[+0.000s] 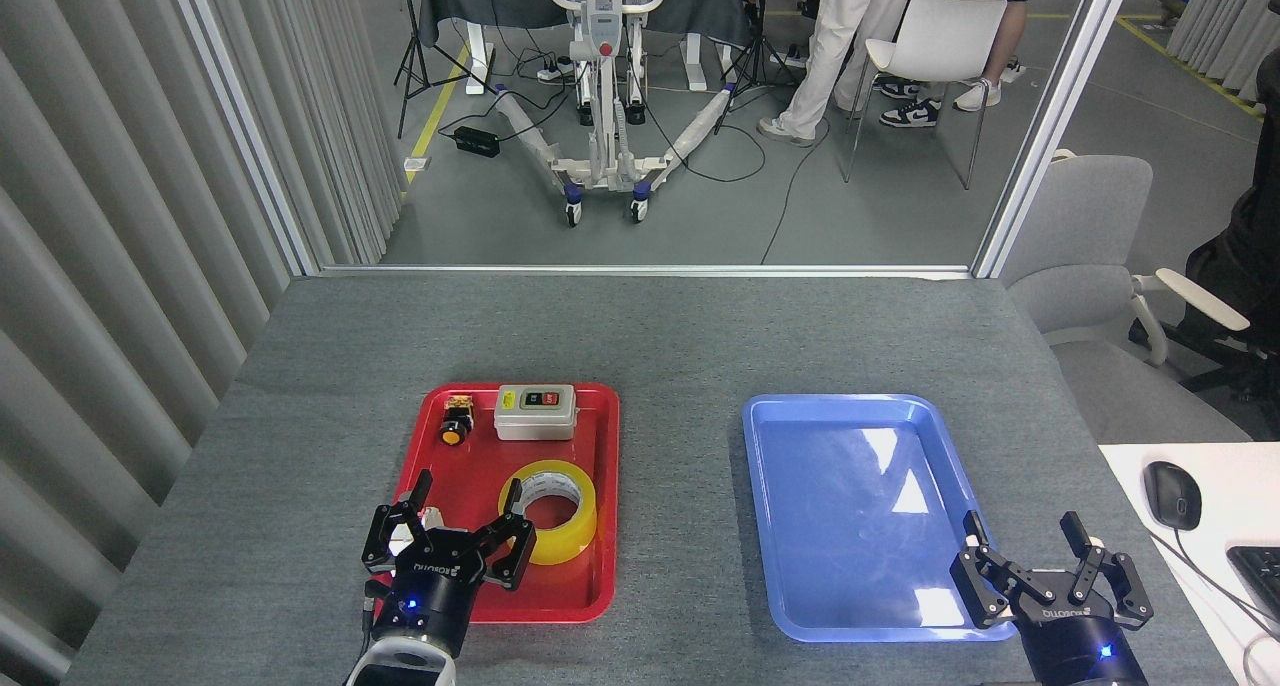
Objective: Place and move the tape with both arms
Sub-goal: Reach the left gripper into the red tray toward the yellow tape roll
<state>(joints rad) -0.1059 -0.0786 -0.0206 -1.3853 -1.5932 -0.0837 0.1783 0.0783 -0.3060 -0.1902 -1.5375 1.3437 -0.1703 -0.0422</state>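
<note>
Head view shows the tape lying flat in the near right part of the red tray, its core axis pointing straight up, hole open to me. My left gripper hovers just beside it, jaws spread and empty; my right gripper waits released beside the blue tray. I judge the pickup not yet made: next, shift right and straddle the roll's wall.
</note>
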